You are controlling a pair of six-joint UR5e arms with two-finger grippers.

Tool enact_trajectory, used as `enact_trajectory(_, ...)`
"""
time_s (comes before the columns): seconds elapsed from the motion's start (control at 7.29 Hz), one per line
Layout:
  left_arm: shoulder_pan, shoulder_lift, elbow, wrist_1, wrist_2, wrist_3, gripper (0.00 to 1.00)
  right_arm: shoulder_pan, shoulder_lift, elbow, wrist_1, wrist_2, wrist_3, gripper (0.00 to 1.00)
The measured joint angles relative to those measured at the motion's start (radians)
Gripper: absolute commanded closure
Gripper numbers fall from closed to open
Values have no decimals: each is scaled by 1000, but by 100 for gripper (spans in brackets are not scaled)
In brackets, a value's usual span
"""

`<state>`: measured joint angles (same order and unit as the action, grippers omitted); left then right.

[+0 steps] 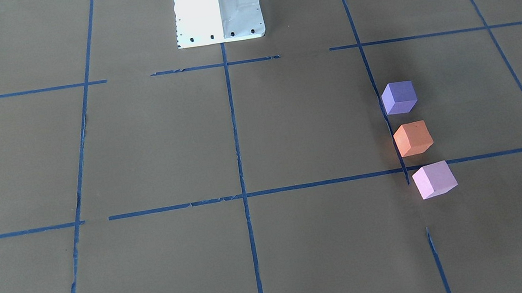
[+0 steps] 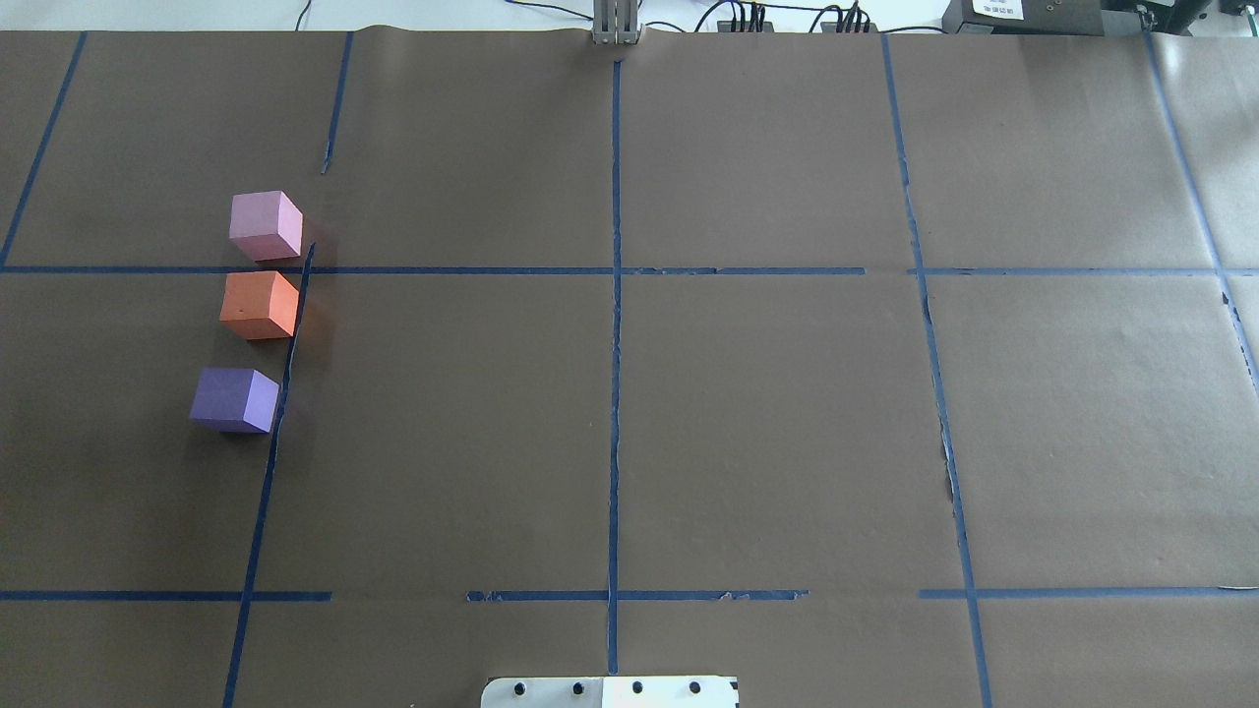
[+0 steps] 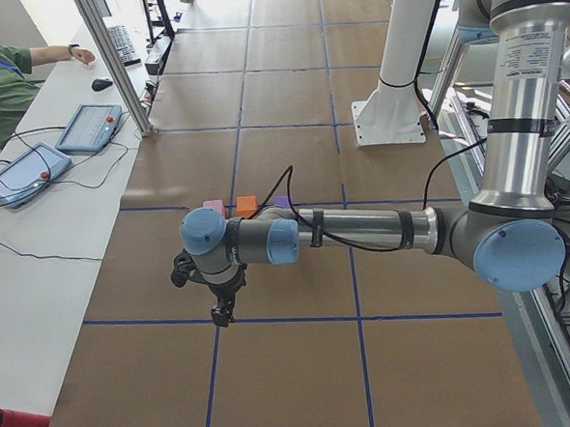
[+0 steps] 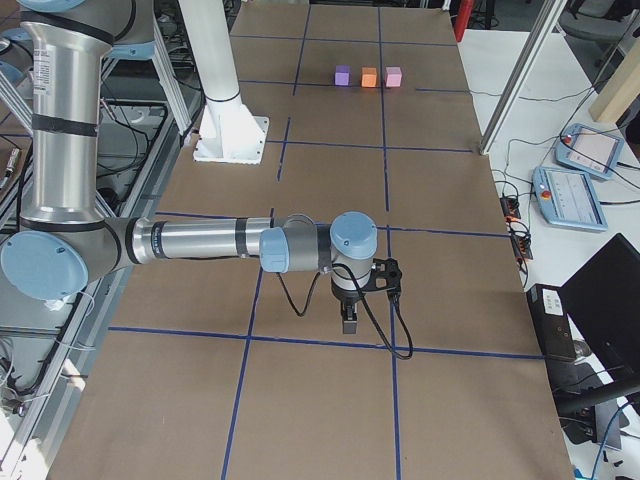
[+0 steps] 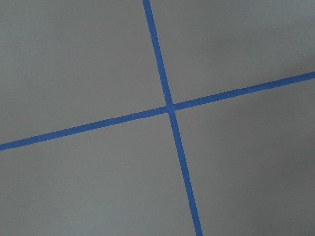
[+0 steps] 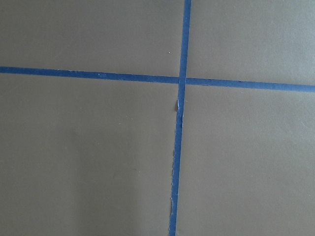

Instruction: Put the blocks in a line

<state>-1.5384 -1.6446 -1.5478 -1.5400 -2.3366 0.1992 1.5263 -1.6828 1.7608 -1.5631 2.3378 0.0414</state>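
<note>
Brown table [image 2: 767, 413] | purple block [image 2: 234, 399], orange block [image 2: 259, 305], pink block [image 2: 265, 225] — matte cubes

No writing to read anywhere.
One white label [image 2: 997, 8] on a dark box [image 2: 1043, 16] beyond the surface's [image 2: 767, 393] far edge, its print too small to make out.

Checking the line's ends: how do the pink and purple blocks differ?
Colour: pink block is light pink, purple block violet. Place: pink ends the row farthest from the robot, beyond the cross tape; purple ends it nearest the robot. Shared: same-size cubes, flat on the table, flanking the orange block.
</note>
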Motion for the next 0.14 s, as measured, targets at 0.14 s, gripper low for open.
enact_trajectory(0.14,0,1,-1,-1,-1,-1,0,0,0,0,0,0,0,0)
